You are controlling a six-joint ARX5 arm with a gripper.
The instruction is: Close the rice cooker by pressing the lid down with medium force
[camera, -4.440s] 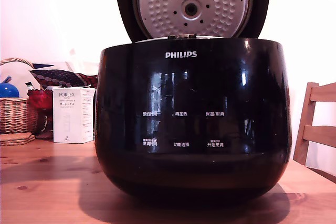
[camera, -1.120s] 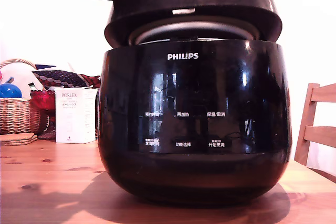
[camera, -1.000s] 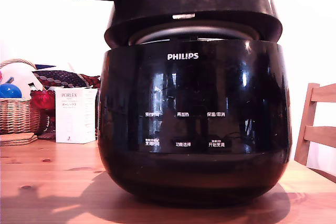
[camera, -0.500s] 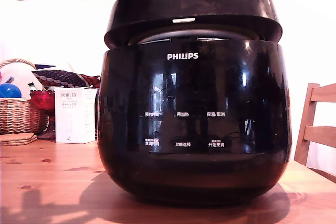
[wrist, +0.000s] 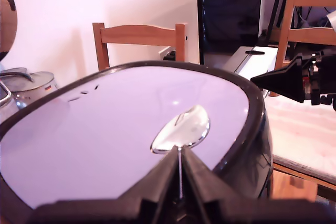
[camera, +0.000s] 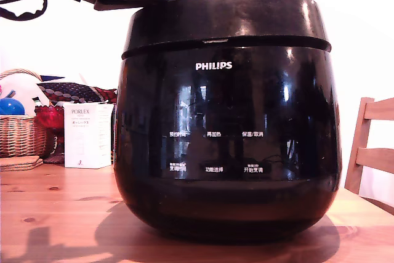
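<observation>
- Gripper (wrist: 179,182): fingers pressed together, seemingly resting on the lid (wrist: 131,135).
- Lid sits down on the cooker (camera: 228,146), mid-counter (camera: 55,214).
- Glossy, rigid, likely slippery; push its centre, no grip needed.

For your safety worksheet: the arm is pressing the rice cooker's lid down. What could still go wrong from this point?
1. The lid looks down, but a thin seam shows along the rice cooker; it may not have latched and could spring up.
2. The hand rests on glossy lid surface and might slip.
3. Hard pressing could slide the cooker along the wooden table.
</observation>
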